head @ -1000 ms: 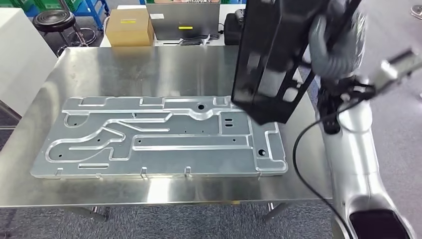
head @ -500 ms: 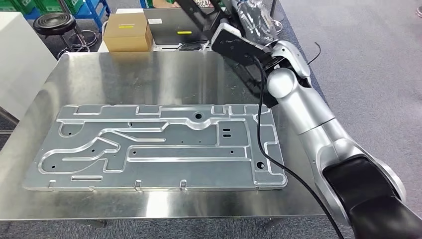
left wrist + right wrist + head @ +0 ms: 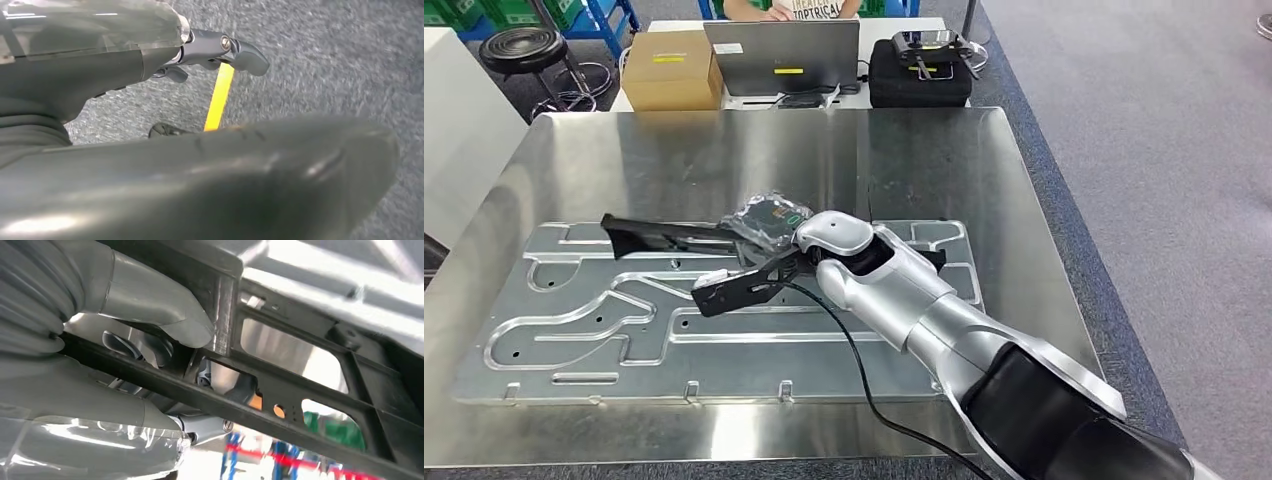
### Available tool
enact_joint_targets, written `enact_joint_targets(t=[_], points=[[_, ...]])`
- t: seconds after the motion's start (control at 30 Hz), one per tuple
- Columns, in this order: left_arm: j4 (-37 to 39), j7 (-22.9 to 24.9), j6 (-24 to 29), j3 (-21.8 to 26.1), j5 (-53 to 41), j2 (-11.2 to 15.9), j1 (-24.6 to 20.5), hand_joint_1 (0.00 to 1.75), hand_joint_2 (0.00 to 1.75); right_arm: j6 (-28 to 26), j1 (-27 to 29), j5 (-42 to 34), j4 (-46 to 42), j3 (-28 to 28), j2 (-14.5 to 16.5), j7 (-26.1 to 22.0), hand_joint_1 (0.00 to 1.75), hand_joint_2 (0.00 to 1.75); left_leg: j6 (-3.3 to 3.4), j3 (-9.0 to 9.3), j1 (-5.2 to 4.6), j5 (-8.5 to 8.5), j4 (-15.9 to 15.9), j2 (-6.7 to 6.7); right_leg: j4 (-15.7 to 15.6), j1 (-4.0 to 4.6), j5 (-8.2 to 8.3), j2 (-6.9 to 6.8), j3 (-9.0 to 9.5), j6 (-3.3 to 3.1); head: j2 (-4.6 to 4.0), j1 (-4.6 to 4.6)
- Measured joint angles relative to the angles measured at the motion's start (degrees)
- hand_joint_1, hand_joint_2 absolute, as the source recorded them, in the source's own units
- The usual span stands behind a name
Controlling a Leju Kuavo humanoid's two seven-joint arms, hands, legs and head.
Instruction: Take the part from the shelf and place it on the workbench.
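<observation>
The part is a long black plastic frame (image 3: 649,233) held tilted, nearly on edge, over the machined aluminium plate (image 3: 574,340) on the steel workbench (image 3: 674,150). My right hand (image 3: 769,222), wrapped in clear film, grips the frame near its middle. From the right wrist, the grey thumb (image 3: 165,310) presses on one rail of the black frame (image 3: 300,385) and dark fingers curl behind it. Whether the part rests on the plate or hovers just above it I cannot tell. My left hand (image 3: 220,47) hangs beside my body over the grey carpet, fingers extended, holding nothing.
Behind the workbench are a cardboard box (image 3: 669,68), a laptop (image 3: 784,55) and a black case (image 3: 921,70), with a person (image 3: 794,8) seated behind them. A black stool (image 3: 524,45) and a white cabinet (image 3: 464,120) stand at the left. A yellow floor line (image 3: 220,97) runs below my left hand.
My right arm has swung the black part from high at the right, over the table's back, down and left over the aluminium plate. The camera has tilted slightly.
</observation>
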Motion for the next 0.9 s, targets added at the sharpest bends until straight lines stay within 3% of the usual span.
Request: enact_joint_targets(t=[0.07, 0.1, 0.17, 0.2, 0.23, 0.27, 0.3, 0.37, 0.43, 0.57, 0.63, 0.7, 0.73, 0.77, 0.83, 0.9], points=[[0.0, -0.2, -0.3, 0.0, -0.1, -0.1, 0.3, 0.00, 0.00, 0.9, 0.6, 0.1, 0.6, 1.6, 1.2, 0.2, 1.75, 1.75, 0.54, 0.34, 0.29, -0.17, -0.3, 0.07, 1.3, 0.03, -1.09, -0.12, -0.34, 0.60, 0.00, 0.02], [0.0, -0.4, -0.6, 0.0, -0.2, -0.1, 0.2, 0.00, 0.00, 1.4, 0.9, 0.2, 0.6, 2.4, 1.7, 0.4, 1.75, 1.75, 0.78, 0.56, 0.43, -0.24, -0.5, 0.16, 3.5, -0.02, -2.37, -0.17, -1.38, 0.90, 0.00, 0.02], [0.0, -0.6, -1.0, 0.0, -0.4, -0.2, 0.1, 0.00, 0.00, 2.5, 1.8, 0.1, 0.7, 4.4, 2.6, 0.9, 1.75, 1.75, 1.14, 0.85, 0.45, -0.47, -0.5, 0.28, 11.0, -0.27, -5.61, -0.29, -5.28, 1.29, 0.00, 0.03], [0.0, -0.7, -1.1, 0.0, -0.6, -0.2, 0.0, 0.00, 0.44, 2.9, 2.3, 0.0, 0.7, 5.5, 2.9, 1.2, 1.31, 1.31, 1.20, 0.97, 0.44, -0.58, -0.5, 0.28, 14.6, -0.36, -6.64, -0.32, -7.37, 1.38, 0.00, 0.03], [0.0, -0.8, -1.1, 0.0, -0.7, -0.2, 0.0, 0.00, 0.87, 3.2, 2.8, -0.1, 0.6, 6.4, 3.1, 1.4, 0.87, 0.87, 1.22, 1.14, 0.43, -0.70, -0.5, 0.27, 16.5, -0.39, -6.62, -0.34, -8.69, 1.39, 0.00, 0.02], [0.0, -0.8, -1.2, 0.0, -0.8, -0.2, 0.0, 0.00, 1.31, 3.3, 3.2, -0.2, 0.6, 7.2, 3.2, 1.5, 0.44, 0.44, 1.19, 1.35, 0.39, -0.83, -0.5, 0.25, 16.1, -0.38, -5.44, -0.36, -8.92, 1.27, 0.00, 0.02], [0.0, -0.9, -1.2, 0.0, -0.9, -0.2, 0.0, 0.00, 1.75, 3.5, 3.4, -0.2, 0.6, 7.9, 3.4, 1.6, 0.00, 0.00, 1.15, 1.61, 0.33, -0.96, -0.5, 0.22, 13.4, -0.33, -3.34, -0.36, -7.96, 1.03, 0.00, 0.02], [0.0, -1.0, -1.0, 0.0, -1.3, -0.4, 0.0, 0.00, 1.75, 3.6, 3.7, -0.4, 0.5, 9.0, 3.8, 1.5, 0.00, 0.00, 1.00, 1.98, 0.15, -1.15, -0.4, 0.14, 5.2, -0.11, 0.84, -0.39, -4.41, 0.24, 0.00, 0.02], [0.0, -0.8, -0.7, 0.0, -1.9, -0.7, -0.1, 0.00, 1.75, 3.6, 3.8, -0.8, 0.5, 9.9, 4.1, 1.4, 0.00, 0.00, 0.53, 2.05, 0.06, -1.28, -0.4, 0.11, 0.6, 0.17, 2.39, -0.49, -2.43, -0.25, 0.00, 0.02], [0.0, -1.1, -0.6, 0.0, -2.4, -0.9, 0.1, 0.00, 1.75, 3.5, 3.9, -1.7, 0.2, 11.0, 4.4, 1.4, 0.00, 0.00, -0.67, 1.92, 0.08, -1.93, 0.1, 0.14, -0.9, -0.10, 3.05, -0.55, -1.89, -0.94, 0.00, 0.01], [0.0, -1.6, -0.6, 0.0, -2.3, -1.0, 0.1, 0.00, 1.75, 3.4, 3.8, -2.0, 0.0, 11.2, 4.5, 1.5, 0.00, 0.00, -1.08, -0.05, 0.24, -4.84, 4.9, 0.15, -1.5, -0.38, 3.42, -0.70, -1.49, -1.31, 0.00, 0.00], [0.0, -1.7, -0.5, 0.0, -2.3, -1.0, 0.2, 0.00, 1.75, 3.4, 3.9, -2.2, -0.1, 11.4, 4.5, 1.5, 0.00, 0.00, -1.57, -3.46, 0.42, -8.28, 12.4, 0.16, -1.4, -0.38, 3.39, -0.72, -1.46, -1.47, 0.00, 0.00], [0.0, -1.8, -0.4, 0.0, -2.3, -1.0, 0.3, 0.00, 1.75, 3.4, 4.1, -2.2, -0.1, 11.5, 4.5, 1.5, 0.00, 0.00, -1.80, -4.60, 0.55, -8.88, 14.8, 0.17, -1.4, -0.38, 3.33, -0.70, -1.47, -1.44, 0.00, 0.01], [0.0, -1.8, -0.4, 0.0, -2.3, -1.0, 0.4, 0.00, 1.75, 3.4, 4.2, -2.2, -0.1, 11.6, 4.5, 1.5, 0.00, 0.00, -1.99, -4.67, 0.70, -8.30, 14.9, 0.19, -1.3, -0.43, 3.24, -0.67, -1.46, -1.36, 0.00, 0.00], [0.0, -1.8, -0.4, 0.0, -2.3, -1.0, 0.4, 0.00, 1.75, 3.3, 4.3, -2.2, -0.1, 11.6, 4.5, 1.6, 0.00, 0.00, -2.29, -1.48, 1.04, -4.55, 8.4, 0.28, -0.8, -0.62, 2.83, -0.60, -1.35, -0.96, 0.00, 0.00], [0.0, -1.8, -0.4, 0.0, -2.3, -1.0, 0.4, 0.00, 0.87, 3.3, 4.2, -2.3, -0.1, 11.7, 4.5, 1.6, 0.00, 0.00, -2.08, 2.00, 1.02, -2.16, 1.6, 0.18, -0.1, -0.55, 2.30, -0.53, -1.43, -0.34, 0.00, 0.00]])
